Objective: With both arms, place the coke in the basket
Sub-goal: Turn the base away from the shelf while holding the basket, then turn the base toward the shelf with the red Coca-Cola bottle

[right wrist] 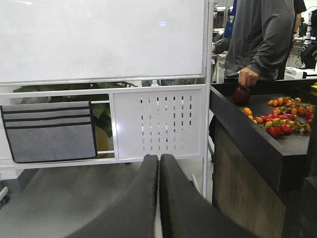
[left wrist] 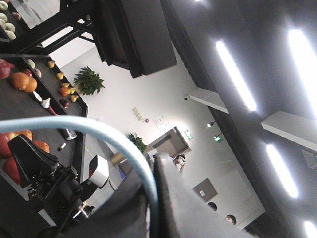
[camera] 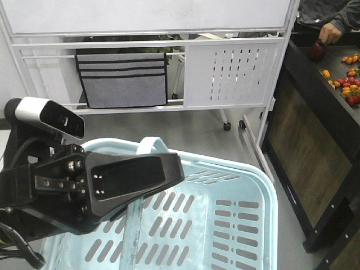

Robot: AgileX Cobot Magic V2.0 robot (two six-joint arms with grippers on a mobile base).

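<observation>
Basket [camera: 269,197] handle [left wrist: 114,136] gripped by left hand [left wrist: 151,178]; right hand [right wrist: 158,161] clenched, open floor [right wrist: 59,188] ahead

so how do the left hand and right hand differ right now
The left hand is closed on the basket's blue handle; the right hand is closed on nothing. The left hand tips up toward the ceiling lights; the right hand points level at the whiteboard stand. Both are dark and shut.

Front cam: high, angled down, close over basket [camera: 236,167]. Left wrist: tilted up at ceiling lights [left wrist: 236,77], basket handle [left wrist: 89,126] close. Right wrist: level, low. Front and right wrist share whiteboard stand [camera: 230,73] and produce counter [camera: 298,140].
</observation>
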